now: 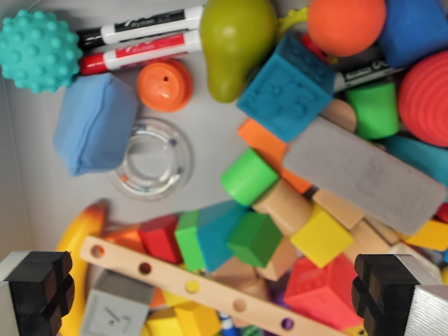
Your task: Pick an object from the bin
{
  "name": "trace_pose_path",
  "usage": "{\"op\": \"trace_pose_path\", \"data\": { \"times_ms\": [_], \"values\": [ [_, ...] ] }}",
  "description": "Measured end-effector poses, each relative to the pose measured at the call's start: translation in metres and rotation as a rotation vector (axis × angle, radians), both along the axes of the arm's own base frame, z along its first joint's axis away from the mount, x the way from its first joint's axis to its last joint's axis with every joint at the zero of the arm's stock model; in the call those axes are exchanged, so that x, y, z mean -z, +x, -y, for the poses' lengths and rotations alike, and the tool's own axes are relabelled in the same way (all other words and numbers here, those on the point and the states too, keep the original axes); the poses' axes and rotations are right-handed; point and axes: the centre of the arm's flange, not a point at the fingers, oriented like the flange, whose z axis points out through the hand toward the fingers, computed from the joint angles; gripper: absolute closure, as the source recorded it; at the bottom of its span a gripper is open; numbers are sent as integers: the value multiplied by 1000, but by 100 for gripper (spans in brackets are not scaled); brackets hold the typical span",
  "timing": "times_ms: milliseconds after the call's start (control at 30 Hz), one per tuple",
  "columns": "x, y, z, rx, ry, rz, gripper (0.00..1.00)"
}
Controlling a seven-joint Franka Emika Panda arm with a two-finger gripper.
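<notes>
Nothing is picked yet: the bin (210, 140) lies below me, crowded with toys, and my end effector (224, 297) hangs wide and empty, fingers at the bottom corners. Between them sit painted wooden blocks (255, 238) and a drilled wooden strip (189, 285). Farther out, a grey foam eraser (364, 171), a glossy green pear (234, 42), a knobbly teal ball (36, 50) and a clear plastic ring (150, 159)

I see the grey bin (210, 133) packed with toys: blocks heaped at the wrist view's right and bottom, floor bare centre-left.
</notes>
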Motion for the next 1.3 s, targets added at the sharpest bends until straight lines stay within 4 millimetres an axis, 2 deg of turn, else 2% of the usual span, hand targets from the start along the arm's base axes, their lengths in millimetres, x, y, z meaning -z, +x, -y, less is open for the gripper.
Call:
{"op": "trace_pose_path", "data": {
  "times_ms": [1100,1300],
  "values": [
    [82,19,-104,-18,-10,-34,0],
    [103,20,-107,-18,-9,-33,0]
  ]
}}
